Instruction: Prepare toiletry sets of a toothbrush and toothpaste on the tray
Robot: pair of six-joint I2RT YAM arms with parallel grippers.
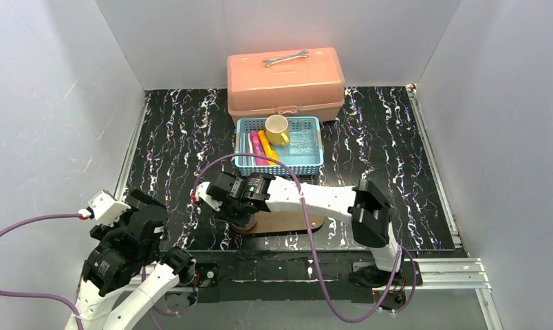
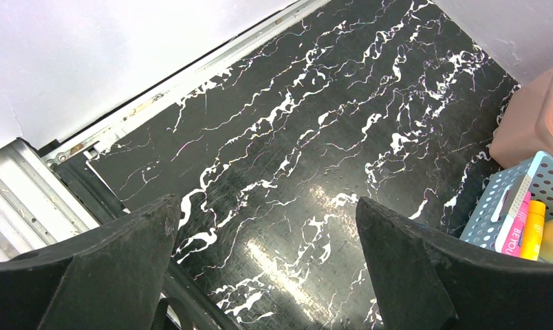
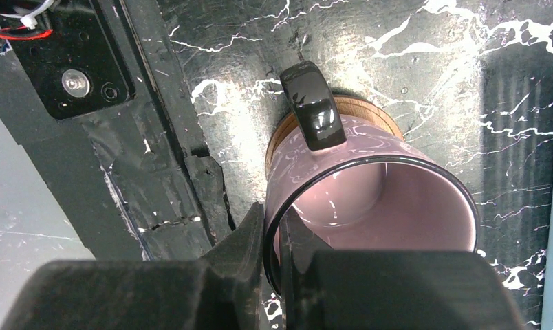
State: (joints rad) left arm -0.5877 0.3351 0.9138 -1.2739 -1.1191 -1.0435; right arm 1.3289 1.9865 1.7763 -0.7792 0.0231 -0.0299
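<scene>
The light-brown wooden tray [image 1: 294, 222] lies at the near middle of the table. A pink mug [image 3: 370, 199] with a black handle stands on the tray's left end [image 3: 370, 108]. My right gripper [image 3: 272, 220] is shut on the mug's rim, one finger inside and one outside; from above it [image 1: 243, 210] hides the mug. The magenta-pink toothpaste [image 1: 255, 146], the yellow toothpaste [image 1: 267, 147] and a whitish toothbrush [image 1: 247, 148] lie in the light-blue basket [image 1: 279, 169]. My left gripper [image 2: 267, 205] is open and empty over the black table at the near left [image 1: 144, 207].
A yellow mug [image 1: 277, 129] and a clear item [image 1: 302, 143] also sit in the basket. A salmon toolbox [image 1: 285, 86] with a steel wrench [image 1: 285, 58] on its lid stands behind it. The basket's corner [image 2: 507, 196] shows in the left wrist view. White walls enclose the table.
</scene>
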